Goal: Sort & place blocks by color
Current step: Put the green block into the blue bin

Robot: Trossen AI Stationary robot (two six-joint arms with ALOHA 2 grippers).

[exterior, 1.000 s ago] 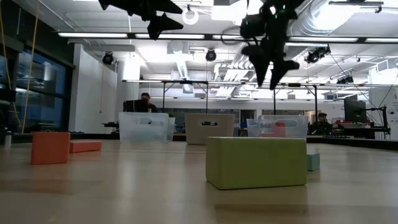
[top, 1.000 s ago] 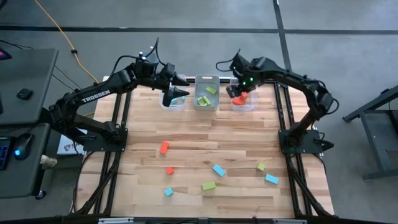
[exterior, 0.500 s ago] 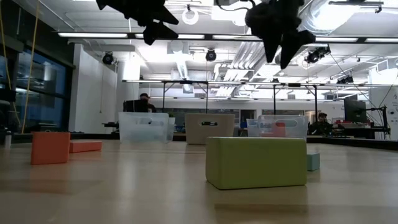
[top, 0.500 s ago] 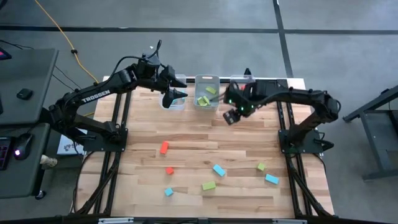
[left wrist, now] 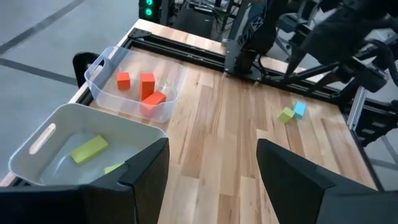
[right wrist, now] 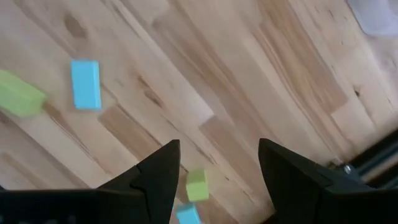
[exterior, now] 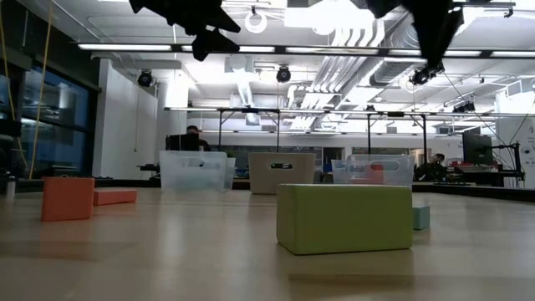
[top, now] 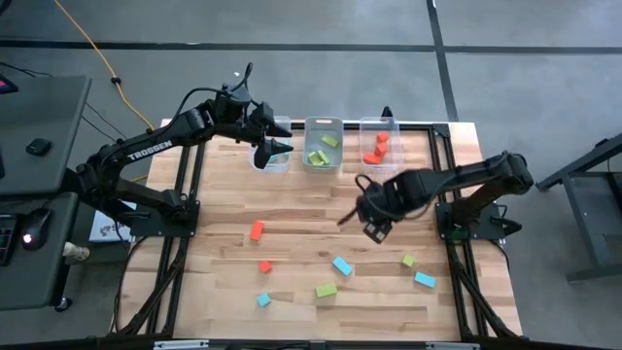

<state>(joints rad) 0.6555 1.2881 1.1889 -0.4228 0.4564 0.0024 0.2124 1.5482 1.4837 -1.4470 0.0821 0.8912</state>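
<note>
A: What is found nearest the table's front edge?

B: Seven loose blocks (top: 339, 264) are scattered there: red-orange, light blue and lime green.

A: And what has changed just now?

B: The right gripper (top: 374, 222), jaws spread and empty, has been swung away from the red bin (top: 380, 147) to mid-table, above those blocks. Another pick is probably being lined up.

A: Farther back?

B: The left gripper (top: 273, 146) is held open, nothing grasped, over the leftmost bin (top: 271, 161).

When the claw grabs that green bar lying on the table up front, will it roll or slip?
The green bar probably won't roll: it rests on a flat face with square edges. It looks solid and stiff, likely light for its small size. Its smooth sides might slip slightly in the open right claw.
</note>
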